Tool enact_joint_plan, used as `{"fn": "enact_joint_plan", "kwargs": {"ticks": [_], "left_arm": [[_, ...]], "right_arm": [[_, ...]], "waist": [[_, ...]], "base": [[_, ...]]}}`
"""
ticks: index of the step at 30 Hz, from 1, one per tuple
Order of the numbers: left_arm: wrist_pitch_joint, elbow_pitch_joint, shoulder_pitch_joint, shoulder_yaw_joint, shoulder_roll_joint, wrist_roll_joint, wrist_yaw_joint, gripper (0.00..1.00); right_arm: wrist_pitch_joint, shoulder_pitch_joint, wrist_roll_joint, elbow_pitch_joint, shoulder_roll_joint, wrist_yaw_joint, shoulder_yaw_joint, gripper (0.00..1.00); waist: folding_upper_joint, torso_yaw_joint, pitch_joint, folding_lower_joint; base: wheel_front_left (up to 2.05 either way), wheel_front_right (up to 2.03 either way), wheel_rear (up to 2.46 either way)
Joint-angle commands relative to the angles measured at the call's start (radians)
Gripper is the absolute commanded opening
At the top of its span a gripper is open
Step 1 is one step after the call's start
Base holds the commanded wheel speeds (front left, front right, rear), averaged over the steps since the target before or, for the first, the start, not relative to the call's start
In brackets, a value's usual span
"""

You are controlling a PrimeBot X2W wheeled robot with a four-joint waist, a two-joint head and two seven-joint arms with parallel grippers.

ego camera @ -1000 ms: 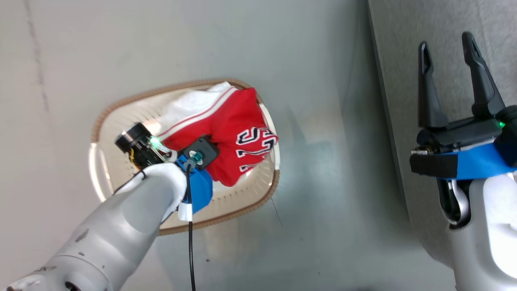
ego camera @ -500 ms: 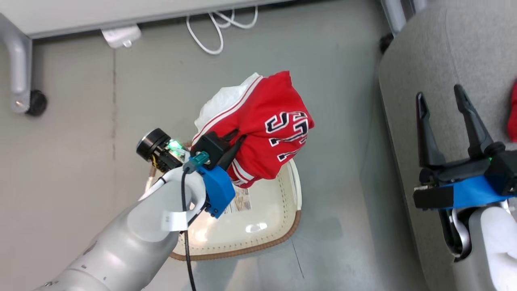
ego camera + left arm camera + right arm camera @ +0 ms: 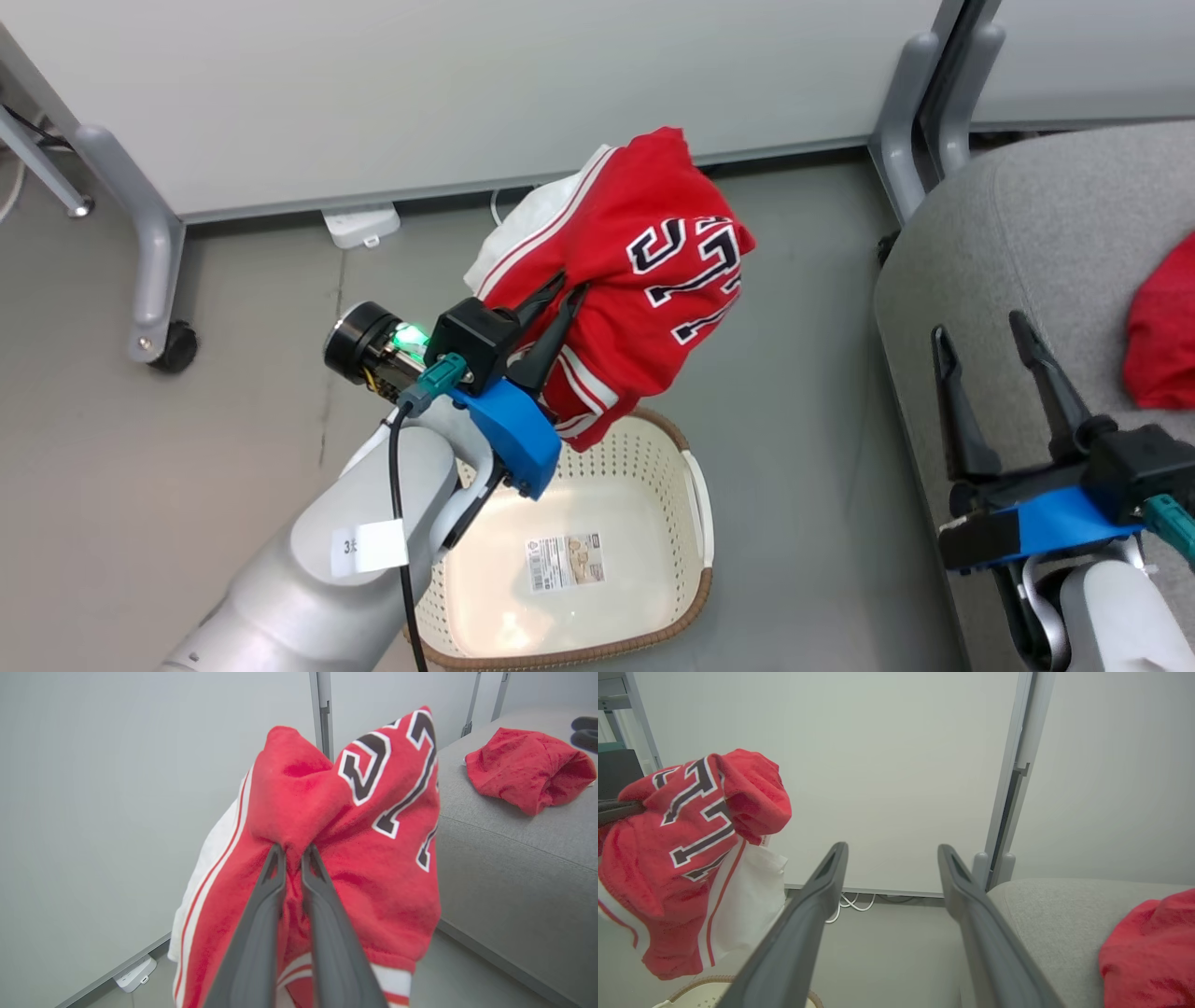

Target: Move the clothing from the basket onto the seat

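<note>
A red jersey with white stripe trim and black-and-white letters hangs in the air above the cream basket, pinched by my left gripper. Up close, the left gripper is shut on a fold of the jersey. The basket stands on the floor with only its label inside. A plain red garment lies on the grey seat at the right. My right gripper is open over the seat's near edge, holding nothing; the right wrist view shows the right gripper, the jersey and the garment.
A pale partition on grey legs with a caster stands behind the basket. A white power strip and cables lie at its foot. Grey floor separates the basket from the seat.
My left arm has lifted the jersey up out of the basket, leaving the basket bare. The head camera has tilted up, bringing the partition and the seat's red garment into view.
</note>
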Motion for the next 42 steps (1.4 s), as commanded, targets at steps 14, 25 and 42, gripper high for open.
{"fn": "enact_joint_plan", "kwargs": {"ticks": [14,25,42], "left_arm": [[-0.005,-0.066,0.076,0.086,-0.074,0.038,-0.01,0.0],[-0.005,-0.062,0.082,0.101,-0.091,0.06,-0.024,0.0],[-0.005,-0.064,0.06,0.114,-0.11,0.095,-0.036,0.0]], "right_arm": [[0.0,0.121,0.029,0.038,0.02,0.0,0.074,1.0],[0.0,0.123,0.038,0.048,0.018,0.0,0.142,1.0],[0.0,-0.016,0.063,0.12,0.024,0.0,0.374,1.0]], "waist": [[-0.0001,0.038,-0.137,0.0002],[-0.0001,0.054,-0.151,0.0002],[-0.0001,0.072,-0.11,0.0002]], "base": [[0.0,0.0,0.0],[0.0,0.0,0.0],[0.0,0.0,0.0]]}}
